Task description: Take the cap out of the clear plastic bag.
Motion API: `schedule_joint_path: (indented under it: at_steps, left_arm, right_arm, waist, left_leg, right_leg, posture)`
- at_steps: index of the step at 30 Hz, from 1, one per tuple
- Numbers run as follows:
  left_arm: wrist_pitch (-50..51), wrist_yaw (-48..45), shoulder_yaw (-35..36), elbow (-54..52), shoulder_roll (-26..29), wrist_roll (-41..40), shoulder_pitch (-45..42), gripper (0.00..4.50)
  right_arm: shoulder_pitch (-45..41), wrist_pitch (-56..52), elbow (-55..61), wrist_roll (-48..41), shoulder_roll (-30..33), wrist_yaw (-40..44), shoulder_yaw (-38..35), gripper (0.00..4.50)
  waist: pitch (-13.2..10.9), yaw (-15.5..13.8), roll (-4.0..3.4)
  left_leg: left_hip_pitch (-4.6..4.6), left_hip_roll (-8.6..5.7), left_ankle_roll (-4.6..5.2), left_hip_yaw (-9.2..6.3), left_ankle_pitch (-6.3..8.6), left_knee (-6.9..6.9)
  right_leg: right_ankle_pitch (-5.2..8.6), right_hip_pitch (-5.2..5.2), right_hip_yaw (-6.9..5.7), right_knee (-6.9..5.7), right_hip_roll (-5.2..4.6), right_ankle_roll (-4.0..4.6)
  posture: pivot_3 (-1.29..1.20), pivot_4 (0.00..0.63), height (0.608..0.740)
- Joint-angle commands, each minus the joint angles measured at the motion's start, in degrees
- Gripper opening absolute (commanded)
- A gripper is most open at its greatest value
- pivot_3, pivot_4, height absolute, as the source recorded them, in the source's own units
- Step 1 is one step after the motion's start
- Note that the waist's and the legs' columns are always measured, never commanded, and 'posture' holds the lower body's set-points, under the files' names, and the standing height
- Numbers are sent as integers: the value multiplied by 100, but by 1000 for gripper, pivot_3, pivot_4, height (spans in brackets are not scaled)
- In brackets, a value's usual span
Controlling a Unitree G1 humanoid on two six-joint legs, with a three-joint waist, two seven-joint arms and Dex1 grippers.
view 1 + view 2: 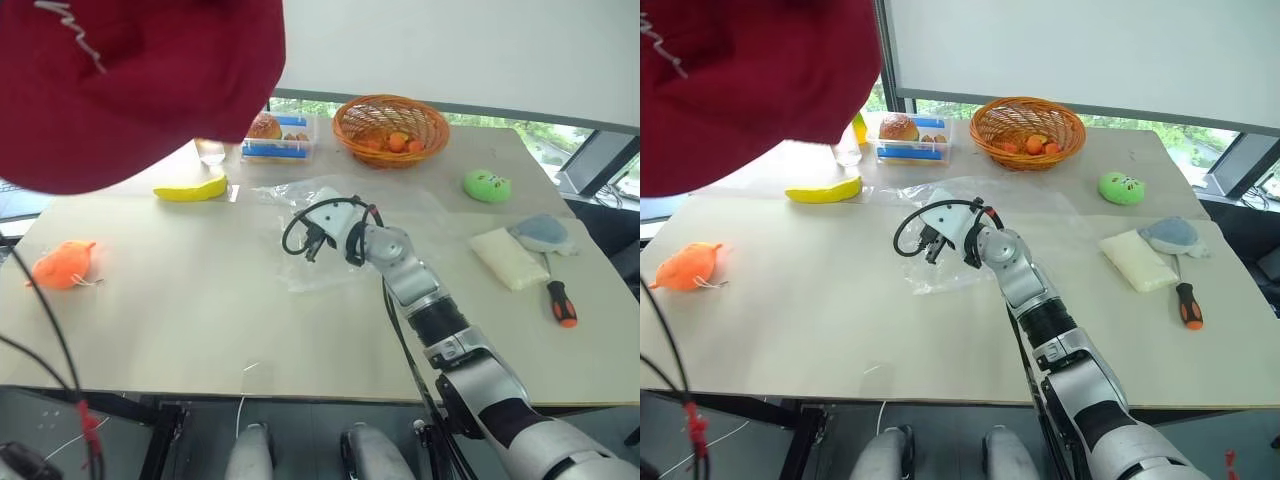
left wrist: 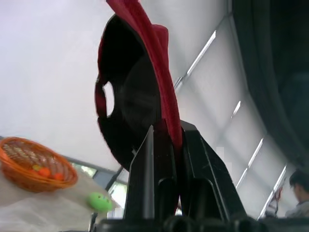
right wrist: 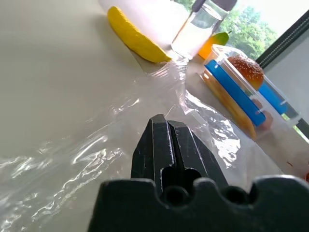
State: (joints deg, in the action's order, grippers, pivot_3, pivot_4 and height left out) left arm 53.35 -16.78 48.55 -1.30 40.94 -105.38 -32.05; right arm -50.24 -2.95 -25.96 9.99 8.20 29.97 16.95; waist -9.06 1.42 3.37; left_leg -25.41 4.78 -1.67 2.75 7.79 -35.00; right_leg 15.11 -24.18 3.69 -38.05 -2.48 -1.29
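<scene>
Here your left gripper [image 2: 166, 140] clamps the cap [image 1: 130, 80], lifted clear of the clear plastic bag [image 1: 330, 235]; your clenched right gripper [image 3: 166, 137] is at the bag, above the table [image 1: 200, 300]. Removal looks essentially done.

Lab or office: test table [image 1: 200, 330], big windows [image 1: 560, 140].

cap [image 1: 130, 80] raised above table [image 1: 200, 310], bag [image 1: 330, 235] on it

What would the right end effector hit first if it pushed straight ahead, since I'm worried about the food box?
Probably the crinkly clear plastic bag under the right end effector; farther on, the yellow banana or clear bottle more likely than the lidded food box, though depth is unclear.
</scene>
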Motion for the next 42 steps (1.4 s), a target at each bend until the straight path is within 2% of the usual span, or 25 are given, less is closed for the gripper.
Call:
schedule_joint_path:
  at_steps: [1,4,6,11,13,14,15,18,23,24,25,27,29,32,35,36,37,40,42]
  left_arm:
    - [-988,289,-812,159,-534,1176,-610,44]
    - [-1629,735,-1297,968,-1284,2000,-1079,44]
    - [-1777,942,-1514,1369,-1581,2407,-1188,44]
    - [-1791,1587,-1637,1915,-2186,2829,-1074,44]
    - [-1633,1792,-1667,1845,-2399,2876,-797,735]
    - [-1606,1863,-1656,1762,-2486,2895,-659,855]
    - [-1571,2017,-1590,1673,-2566,2828,-514,1343]
    - [-1478,2550,-1404,1303,-2619,2738,-26,2339]
    - [-1638,3629,-1021,34,-2789,2546,981,3941]
    - [-1479,3729,-1022,-263,-2777,2311,1240,4353]
    - [-1352,3788,-1041,-475,-2762,2119,1433,4478]
    - [-762,3580,-1173,-1173,-2485,1334,2235,4478]
    - [-214,3002,-1274,-1785,-1922,869,2978,4478]
    - [-144,2259,-1024,-2242,-1192,846,3550,4478]
    - [-435,1912,-819,-2192,-820,928,3611,4478]
    - [-512,1807,-794,-2166,-714,1008,3573,4500]
    - [-591,1665,-808,-2179,-597,1132,3487,4500]
    - [-641,1380,-1045,-2221,-338,1463,3336,4500]
    - [-688,1191,-1218,-2254,-271,1663,3224,4500]
  right_arm:
    - [-73,63,265,-30,70,40,-89,0]
    - [-50,17,389,-11,147,40,-108,0]
    - [-26,-18,468,-5,194,51,-105,0]
    - [34,-130,656,-7,286,62,-101,0]
    - [46,-171,701,-12,300,64,-101,0]
    - [51,-185,717,-14,302,66,-99,0]
    - [57,-195,733,-14,305,69,-95,0]
    - [54,-202,730,-16,312,79,-85,0]
    - [24,-148,634,-40,258,120,-53,0]
    - [12,-127,602,-46,238,136,-38,0]
    - [14,-114,593,-46,223,145,-28,0]
    - [-28,-43,522,-81,167,217,-5,0]
    - [-73,9,459,-144,134,404,25,0]
    - [-50,-325,585,-733,28,1118,-129,0]
    - [-64,-687,706,-1089,73,1608,-197,0]
    - [-62,-872,769,-1219,97,1778,-220,594]
    - [-61,-1143,888,-1397,180,2034,-241,793]
    - [-45,-1810,1264,-1800,491,2688,-234,1885]
    - [19,-2272,1630,-2143,740,3110,-256,2461]
  waist:
    - [0,-38,0]
    - [0,-73,-1]
    - [0,-73,-1]
    - [-1,-8,0]
    - [-1,8,0]
    - [-1,16,0]
    - [-1,15,0]
    - [-1,29,0]
    - [-1,34,0]
    - [-1,33,0]
    - [-1,39,0]
    - [-1,52,0]
    - [-2,98,-1]
    - [-5,98,-6]
    - [-6,79,-9]
    - [-6,76,-10]
    - [-6,67,-10]
    - [-7,6,-10]
    - [-8,-20,-11]
  left_leg:
    - [-1,-2,1,3,0,0]
    - [-2,-6,2,14,-1,1]
    - [-4,-4,3,13,-2,0]
    - [-18,-4,4,12,-2,-3]
    - [-18,-4,4,11,-2,0]
    - [-17,-4,4,11,-2,1]
    - [-16,-4,3,12,-2,0]
    - [-13,-4,3,12,-2,-4]
    - [-9,-4,3,11,-2,-4]
    - [-10,-4,3,11,-2,-4]
    - [-10,-3,3,11,-2,-4]
    - [-9,-3,3,12,-2,-2]
    - [-9,-2,2,13,-1,-1]
    - [-4,0,1,13,-1,1]
    - [9,2,-12,14,7,5]
    - [12,2,-20,16,12,7]
    - [11,2,-39,17,24,7]
    - [7,1,-40,19,24,5]
    - [5,2,-39,24,24,9]
  right_leg:
    - [-2,-1,4,1,-1,-4]
    - [-5,-3,13,4,-2,-10]
    - [-5,-5,13,3,0,-10]
    - [-7,-17,15,4,1,-15]
    - [-7,-19,16,2,2,-14]
    - [-7,-18,16,1,2,-15]
    - [-7,-17,17,1,1,-15]
    - [-9,-14,17,-1,0,-16]
    - [-9,-8,18,0,-2,-17]
    - [-10,-9,18,1,-2,-17]
    - [-10,-9,18,1,-2,-17]
    - [-10,-9,20,0,-3,-17]
    - [-10,-10,20,0,-3,-16]
    - [-10,-13,17,-2,-1,-11]
    - [-7,-5,11,1,-2,-1]
    - [-5,-4,11,3,-4,3]
    - [-4,-4,11,5,-4,4]
    - [-3,-6,11,10,-5,3]
    - [-3,-10,12,11,-5,3]
  posture:
    - [0,150,737]
    - [0,150,737]
    - [0,150,737]
    - [0,150,737]
    - [0,150,737]
    - [0,150,737]
    - [0,150,737]
    - [0,150,737]
    - [0,150,737]
    - [0,150,737]
    - [0,150,737]
    - [0,150,737]
    - [0,150,737]
    - [0,150,737]
    - [0,150,737]
    - [0,150,737]
    - [0,150,737]
    - [0,150,737]
    - [0,150,737]
